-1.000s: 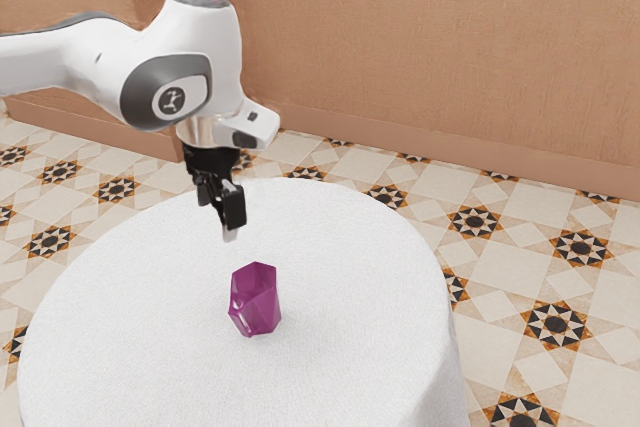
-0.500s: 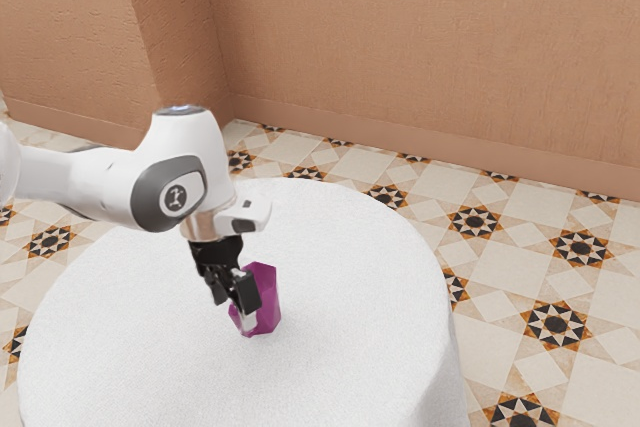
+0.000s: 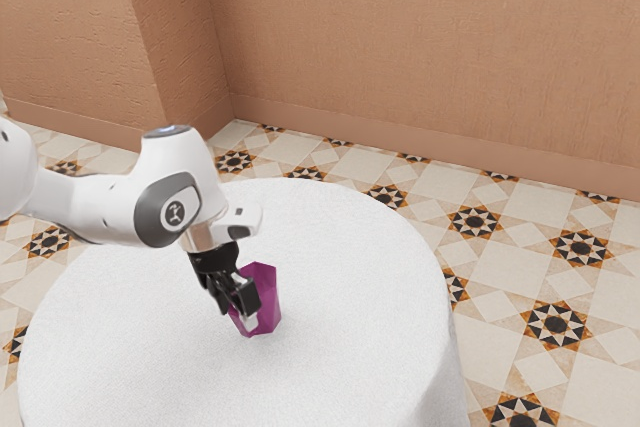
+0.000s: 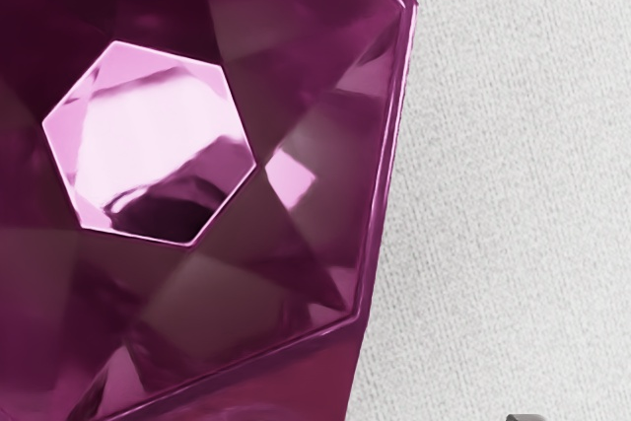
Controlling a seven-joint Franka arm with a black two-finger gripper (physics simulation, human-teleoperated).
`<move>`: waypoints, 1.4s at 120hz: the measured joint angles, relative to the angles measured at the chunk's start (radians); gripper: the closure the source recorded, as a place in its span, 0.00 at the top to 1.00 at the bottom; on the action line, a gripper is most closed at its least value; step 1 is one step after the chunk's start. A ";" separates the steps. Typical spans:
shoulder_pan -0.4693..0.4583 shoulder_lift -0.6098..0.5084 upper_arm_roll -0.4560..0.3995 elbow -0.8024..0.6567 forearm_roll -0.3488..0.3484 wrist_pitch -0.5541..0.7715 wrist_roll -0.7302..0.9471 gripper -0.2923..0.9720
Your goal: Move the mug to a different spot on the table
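A faceted purple mug [image 3: 264,295] stands upright near the middle of the round white table [image 3: 350,247]. My black gripper [image 3: 238,299] has come down on the mug's side toward the exterior view's left, and its fingers overlap the rim there. In the wrist view the mug's [image 4: 197,194] open inside with its hexagonal bottom lies straight under my hand. One fingertip [image 4: 525,418] shows outside the mug's wall, apart from it, over the white cloth [image 4: 513,194]. The gripper is open, and the other finger is hidden.
The table's white top spreads wide on all sides of the mug, with its edge falling off toward the exterior view's right. A patterned tile floor [image 3: 540,267] and tan walls [image 3: 450,47] surround it.
My hand dropped from above the table down onto the mug over the last second, then sank a little lower. The mug has stayed in place.
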 joint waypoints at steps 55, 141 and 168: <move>0.008 0.025 -0.001 -0.059 -0.032 0.108 -0.011 0.36; 0.004 -0.121 -0.021 -0.171 -0.062 0.279 -0.038 0.26; 0.045 -0.165 -0.021 -0.202 -0.076 0.287 -0.050 0.24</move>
